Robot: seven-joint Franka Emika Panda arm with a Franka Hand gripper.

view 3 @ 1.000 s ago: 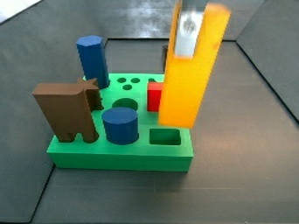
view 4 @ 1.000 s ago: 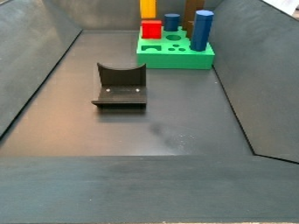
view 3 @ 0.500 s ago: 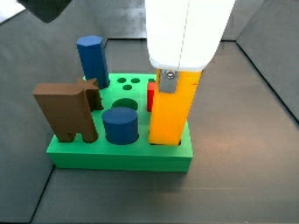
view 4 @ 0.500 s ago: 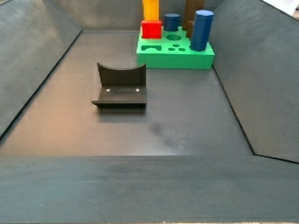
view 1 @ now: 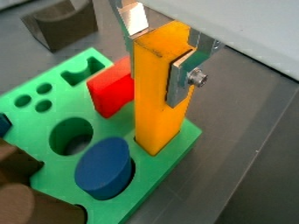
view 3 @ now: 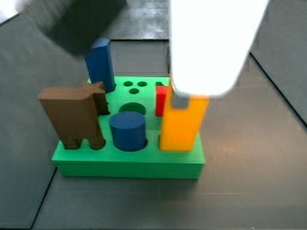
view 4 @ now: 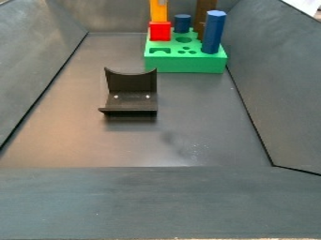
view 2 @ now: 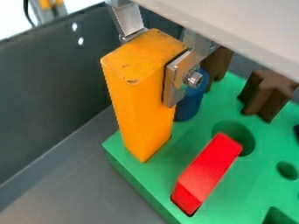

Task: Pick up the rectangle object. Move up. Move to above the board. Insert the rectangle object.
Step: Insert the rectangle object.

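Observation:
The rectangle object [view 1: 158, 92] [view 2: 140, 101] is a tall orange-yellow block standing upright at a corner of the green board [view 1: 146, 172] [view 2: 146, 171], its lower end down in a hole. In both wrist views my gripper [view 1: 160, 48] [view 2: 152, 44] is shut on the block's top, a silver finger [view 1: 184, 77] flat against one side. In a side view the arm's white housing [view 3: 216, 45] hides the block's top, and only its lower part [view 3: 182, 124] shows above the board [view 3: 126, 163]. From far off the block [view 4: 160, 9] rises at the board's [view 4: 189, 62] back.
On the board stand a red cube [view 3: 160, 99] [view 2: 208, 171], two blue pegs [view 3: 99, 63] [view 3: 128, 132] and a brown notched block [view 3: 72, 115]. A dark grey arch-shaped block [view 4: 129, 92] lies on the floor mid-bin. Grey walls [view 4: 51, 66] slope up on both sides.
The gripper has come down with the rectangle object. The block, hanging high over the board a second ago, now shows much shorter, with its lower end in the corner hole.

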